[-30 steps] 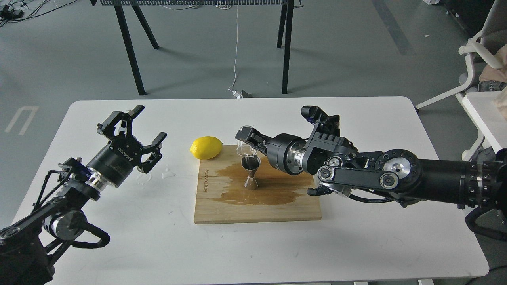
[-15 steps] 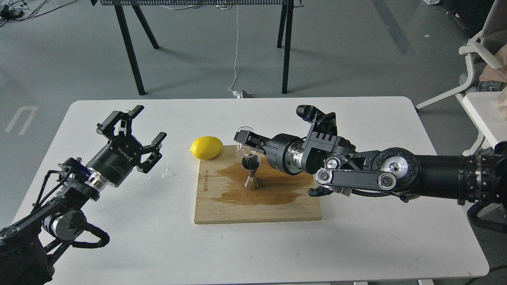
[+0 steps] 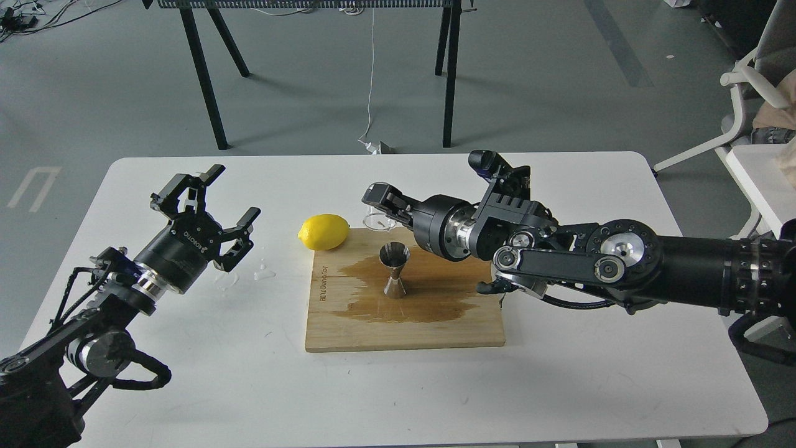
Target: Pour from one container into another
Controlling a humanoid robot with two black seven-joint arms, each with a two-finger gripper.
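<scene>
The steel hourglass jigger (image 3: pixel 394 270) stands upright on the wooden board (image 3: pixel 404 323), in the middle of a dark wet patch. My right gripper (image 3: pixel 378 202) is shut on the clear glass cup (image 3: pixel 377 215), holding it above the table just beyond the board's far edge, up and to the left of the jigger. Part of the cup is hidden by the fingers; its lower rim shows. My left gripper (image 3: pixel 214 199) hovers open and empty over the left side of the table.
A yellow lemon (image 3: pixel 323 231) lies on the white table (image 3: pixel 559 386) touching the board's far left corner. A few water drops (image 3: pixel 264 271) glint near the left gripper. Black trestle legs stand behind the table; a white chair is at the right.
My right gripper has lifted the glass cup a little. The left arm has stayed put.
</scene>
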